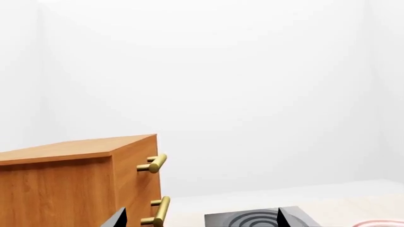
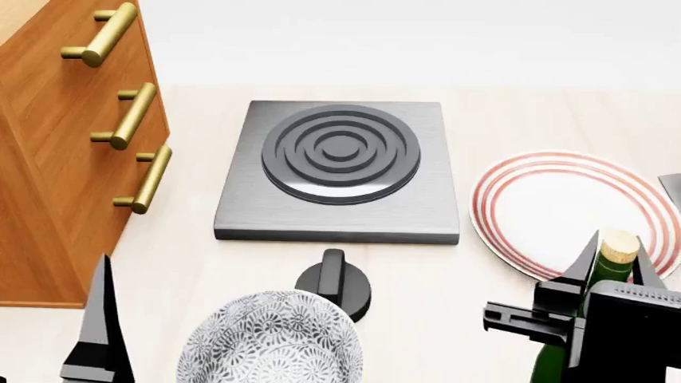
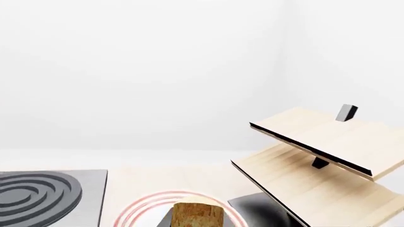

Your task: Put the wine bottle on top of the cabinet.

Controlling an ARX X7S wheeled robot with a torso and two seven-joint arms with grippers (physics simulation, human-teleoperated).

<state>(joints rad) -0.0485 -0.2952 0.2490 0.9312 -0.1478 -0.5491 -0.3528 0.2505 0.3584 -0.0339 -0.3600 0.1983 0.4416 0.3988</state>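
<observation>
The wine bottle (image 2: 618,246), dark green with a tan cork, stands upright at the near right in the head view. My right gripper (image 2: 615,270) is shut on its neck just below the cork. In the right wrist view only the cork (image 3: 197,213) shows, with a finger tight against each side. The cabinet (image 2: 59,152), orange-brown with brass bar handles, stands at the far left, and its top (image 1: 75,149) shows in the left wrist view. My left gripper (image 1: 202,222) is open and empty in front of the cabinet. One of its fingers (image 2: 101,319) rises at the near left.
A grey hob plate with rings (image 2: 340,163) lies in the middle. A red-rimmed white plate (image 2: 553,207) lies behind the bottle. A patterned bowl (image 2: 271,343) and a black knob (image 2: 335,279) sit at the near centre. A pale slanted rack (image 3: 315,156) stands to the right.
</observation>
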